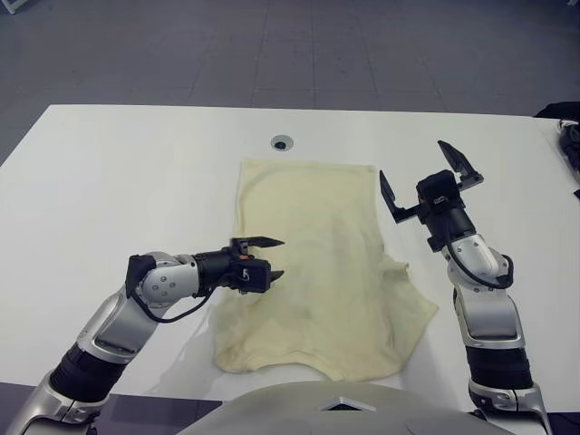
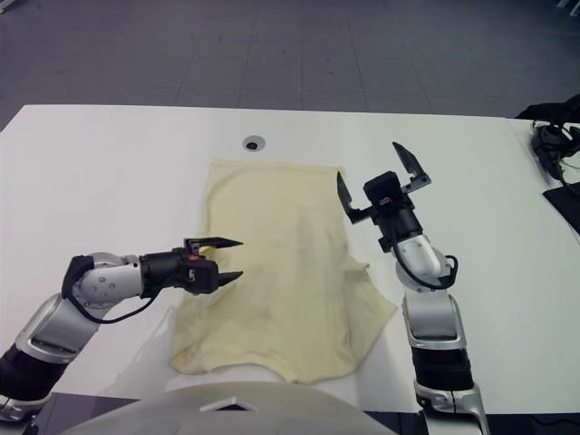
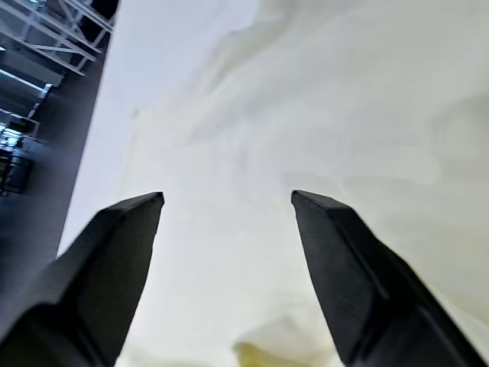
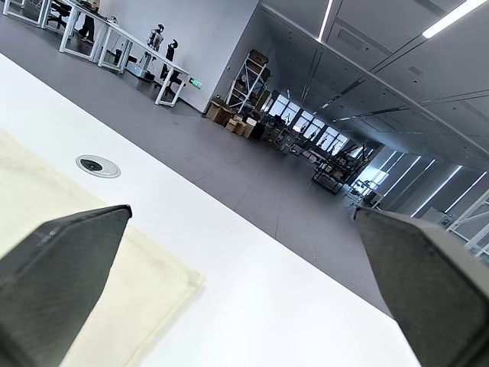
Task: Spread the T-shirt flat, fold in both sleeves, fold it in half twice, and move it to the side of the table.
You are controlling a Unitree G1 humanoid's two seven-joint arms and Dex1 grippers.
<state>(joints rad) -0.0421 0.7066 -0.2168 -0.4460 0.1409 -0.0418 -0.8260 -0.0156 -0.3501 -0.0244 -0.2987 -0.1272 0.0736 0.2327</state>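
A pale yellow T-shirt [image 1: 317,263] lies on the white table [image 1: 109,181], spread out with only its left sleeve folded in, its near end wider and rumpled. My left gripper [image 1: 275,258] hovers open at the shirt's left edge, fingers pointing right over the cloth [image 3: 321,115], holding nothing. My right gripper [image 1: 426,181] is raised above the table just right of the shirt's far right corner [image 4: 164,279], wide open and empty.
A round cable grommet [image 1: 283,142] sits in the table beyond the shirt's far edge. Dark cables and gear [image 2: 553,145] lie at the table's far right edge. Bare tabletop stretches left and right of the shirt.
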